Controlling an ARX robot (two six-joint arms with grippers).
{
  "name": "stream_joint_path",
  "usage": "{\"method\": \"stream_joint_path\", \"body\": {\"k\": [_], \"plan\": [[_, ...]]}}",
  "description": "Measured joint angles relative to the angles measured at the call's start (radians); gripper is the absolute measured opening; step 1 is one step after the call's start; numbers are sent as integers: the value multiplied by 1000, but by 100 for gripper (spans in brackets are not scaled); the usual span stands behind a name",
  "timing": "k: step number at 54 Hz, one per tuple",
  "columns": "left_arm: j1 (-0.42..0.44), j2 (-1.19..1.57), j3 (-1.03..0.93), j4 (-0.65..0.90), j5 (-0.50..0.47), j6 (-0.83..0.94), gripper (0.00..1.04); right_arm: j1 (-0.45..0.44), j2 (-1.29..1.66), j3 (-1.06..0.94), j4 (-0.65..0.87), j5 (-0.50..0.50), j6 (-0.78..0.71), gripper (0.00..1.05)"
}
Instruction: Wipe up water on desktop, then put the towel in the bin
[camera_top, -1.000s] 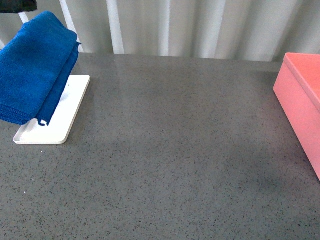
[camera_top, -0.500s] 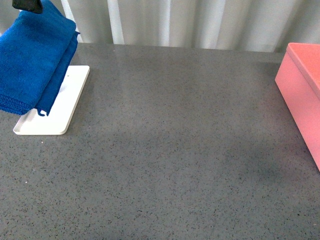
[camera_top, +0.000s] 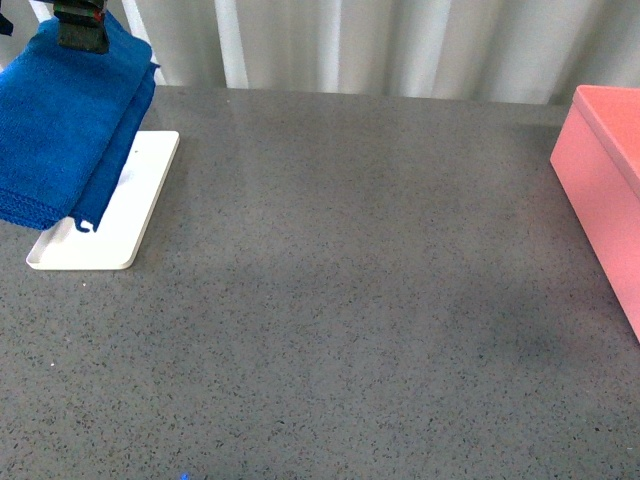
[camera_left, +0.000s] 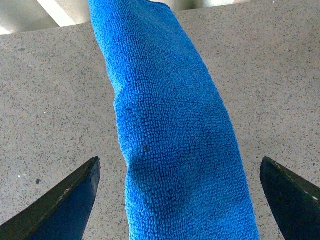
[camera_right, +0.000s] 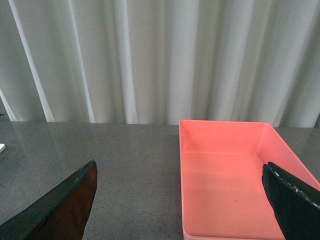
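left gripper, fingers spread wide, straddles the bright blue fluffy towel above the flat white tray; right gripper, also spread, faces the salmon-pink rectangular bin.

Two matte black, wedge-shaped fingers on the left claw, smooth-faced, narrowing to blunt tips. Same dark wedges on the right claw, one tinged reddish-brown on its inner face, the other finely ribbed along its edge. In the front view, only a dark blocky stub, olive-tinged
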Motion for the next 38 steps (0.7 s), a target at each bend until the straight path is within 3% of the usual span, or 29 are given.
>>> {"method": "stream_joint_path", "body": {"k": [19,27,35,38], "plan": [[0,24,-14,23,-15,-9,97,0,0,0,0,0,0,98],[0,30,-24,29,-15,-21,63,0,0,0,0,0,0,98],[1,31,-26,29,-18,-21,42,0,0,0,0,0,0,98],[4,31,-29,29,-13,-27,27,0,0,0,0,0,0,98]]}}
